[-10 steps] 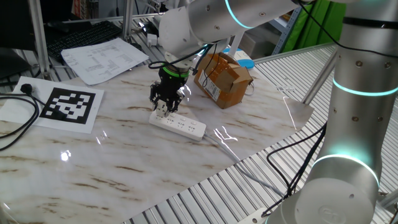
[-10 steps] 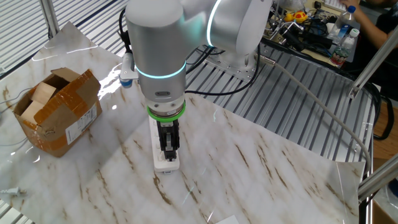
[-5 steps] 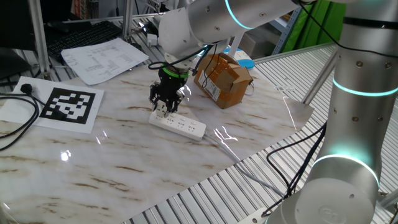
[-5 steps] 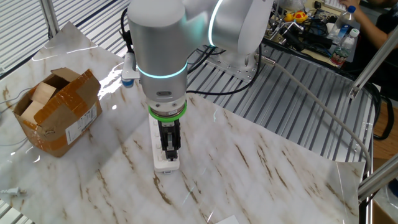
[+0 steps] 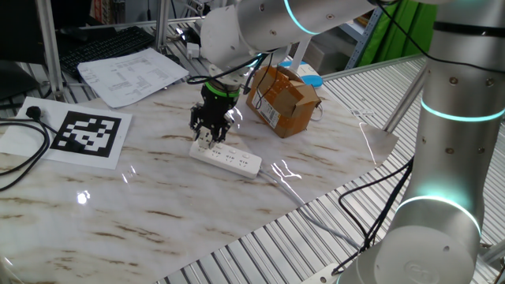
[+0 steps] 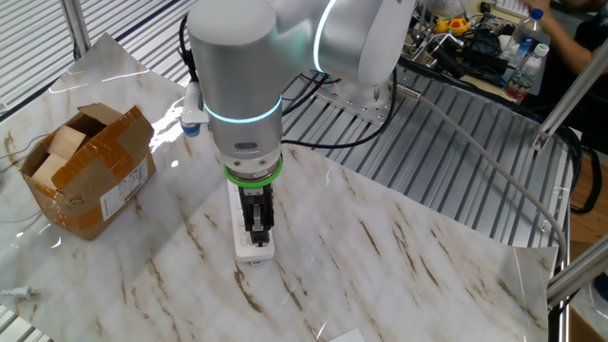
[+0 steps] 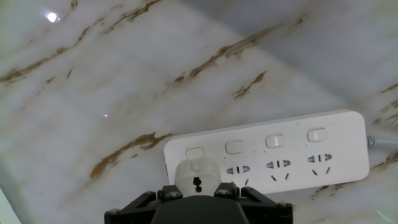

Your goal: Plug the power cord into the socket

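Nothing has moved: my pincer stays clamped on the small white plug, pressed on the socket's end.

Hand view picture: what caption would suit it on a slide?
Pincer holding a small white plug down on the end outlet of a white power strip on a marbled table.

Silver-grey arm, glowing cyan rings, black tool.

Bright, even light; glare streaks on the marble table; hand view slightly soft, perhaps defocused near its bottom edge.
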`<state>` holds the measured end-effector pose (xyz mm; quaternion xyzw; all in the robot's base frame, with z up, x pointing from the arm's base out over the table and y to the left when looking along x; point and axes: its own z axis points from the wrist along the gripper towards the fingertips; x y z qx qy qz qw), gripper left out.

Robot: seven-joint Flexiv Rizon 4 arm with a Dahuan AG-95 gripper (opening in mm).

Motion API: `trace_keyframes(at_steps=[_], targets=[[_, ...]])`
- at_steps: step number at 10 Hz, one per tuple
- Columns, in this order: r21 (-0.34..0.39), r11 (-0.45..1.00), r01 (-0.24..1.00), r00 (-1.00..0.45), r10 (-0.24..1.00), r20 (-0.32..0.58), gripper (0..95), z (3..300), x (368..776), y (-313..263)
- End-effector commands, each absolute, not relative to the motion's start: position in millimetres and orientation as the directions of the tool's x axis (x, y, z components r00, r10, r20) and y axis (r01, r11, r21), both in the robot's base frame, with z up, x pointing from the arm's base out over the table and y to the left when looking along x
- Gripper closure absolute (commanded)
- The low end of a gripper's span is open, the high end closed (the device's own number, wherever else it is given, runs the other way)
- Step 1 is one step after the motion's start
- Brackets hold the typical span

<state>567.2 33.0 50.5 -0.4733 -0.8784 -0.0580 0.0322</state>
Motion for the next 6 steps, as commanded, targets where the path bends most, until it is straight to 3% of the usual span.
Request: trace_keyframes(at_steps=[1, 6], targets=[[0.086, 0.553, 0.829, -0.559, 0.822, 0.104, 95.0, 27.4, 565.8, 33.1], [0.091, 0.552, 0.829, -0.559, 0.823, 0.097, 95.0, 17.0, 562.9, 32.0]])
